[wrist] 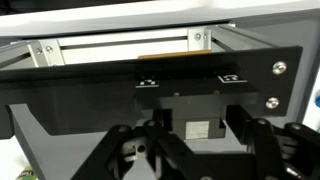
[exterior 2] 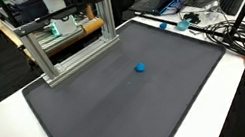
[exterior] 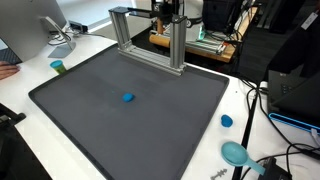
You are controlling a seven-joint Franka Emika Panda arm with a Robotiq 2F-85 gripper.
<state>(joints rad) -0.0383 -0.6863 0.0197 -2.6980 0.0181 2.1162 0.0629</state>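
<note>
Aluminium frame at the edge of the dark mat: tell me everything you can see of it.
The aluminium frame is a rectangle: two uprights and a bottom rail of silvery slotted profile, and a flat black plate as the top crossbar, joined by small corner brackets that show in the wrist view. It stands upright, open in the middle, along one edge of the dark mat on the white table. Whether its rail sits on the mat or just off it is unclear. A dark tool hangs from its top crossbar.

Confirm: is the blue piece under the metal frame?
No, the blue piece lies on the open mat, apart from the frame.
</note>
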